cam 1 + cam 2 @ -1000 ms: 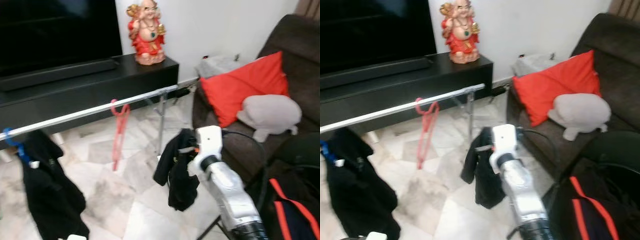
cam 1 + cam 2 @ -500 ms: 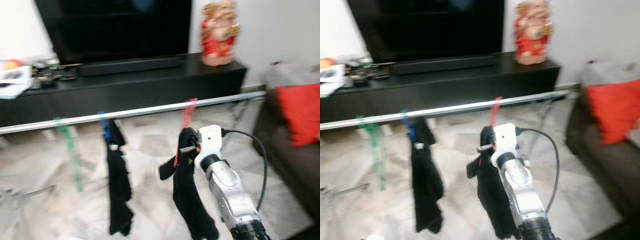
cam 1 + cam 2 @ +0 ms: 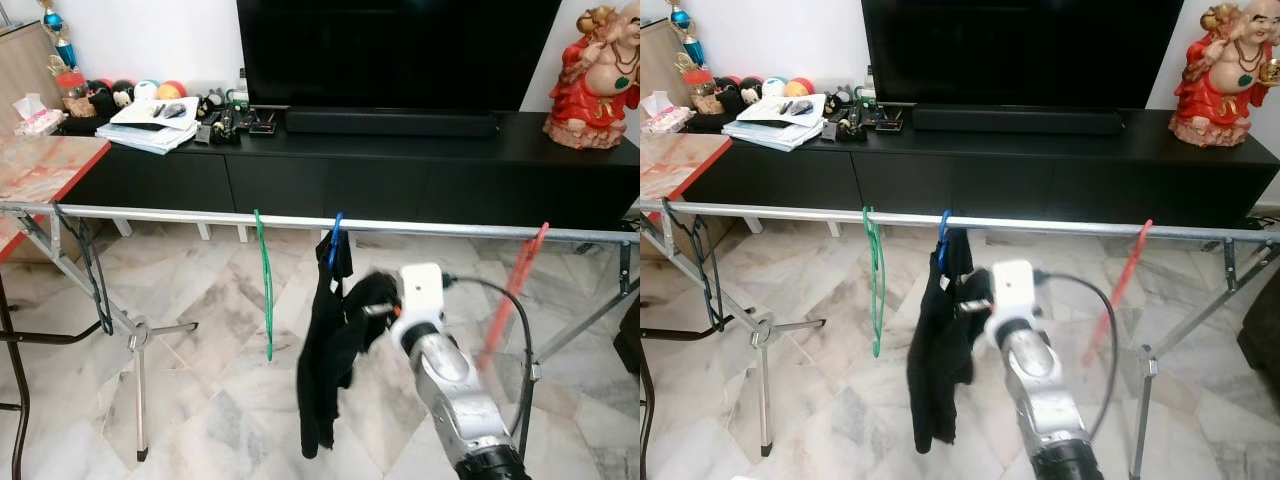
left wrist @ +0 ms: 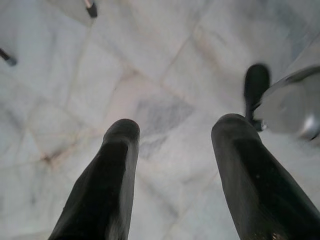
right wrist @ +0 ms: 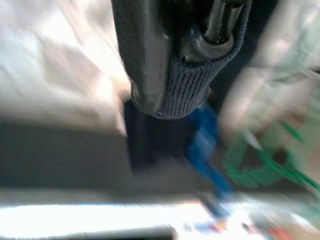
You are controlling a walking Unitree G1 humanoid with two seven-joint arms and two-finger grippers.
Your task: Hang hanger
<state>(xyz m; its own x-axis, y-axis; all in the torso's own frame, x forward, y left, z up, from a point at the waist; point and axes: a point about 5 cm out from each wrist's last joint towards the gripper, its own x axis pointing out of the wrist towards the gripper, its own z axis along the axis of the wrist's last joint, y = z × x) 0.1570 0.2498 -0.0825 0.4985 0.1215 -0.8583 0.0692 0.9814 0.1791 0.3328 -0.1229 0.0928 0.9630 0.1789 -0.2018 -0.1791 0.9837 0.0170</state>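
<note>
A silver rail [image 3: 180, 215] runs across the room in front of me. On it hang a green hanger [image 3: 265, 290], a blue hanger [image 3: 335, 243] carrying a long black garment [image 3: 320, 390], and a red hanger [image 3: 512, 300]. My right gripper [image 3: 385, 308] is raised just below the rail, right beside the blue hanger. It is shut on a dark hanger [image 5: 220, 30] wrapped in a black ribbed garment [image 3: 368, 300], which overlaps the hanging one. My left gripper [image 4: 175, 127] is open and points down at the marble floor.
Behind the rail stands a black TV console [image 3: 400, 170] with a TV [image 3: 400, 50], papers [image 3: 150, 112] and a red figurine [image 3: 598, 70]. A red-edged table [image 3: 40, 165] is at the left. A dark hanger [image 3: 95, 270] and the rack's legs [image 3: 138, 385] stand left, another leg [image 3: 590, 320] right.
The camera has swung left, from the sofa and red cushion to face the rail. My right gripper, still holding the black garment, now sits beside the blue hanger.
</note>
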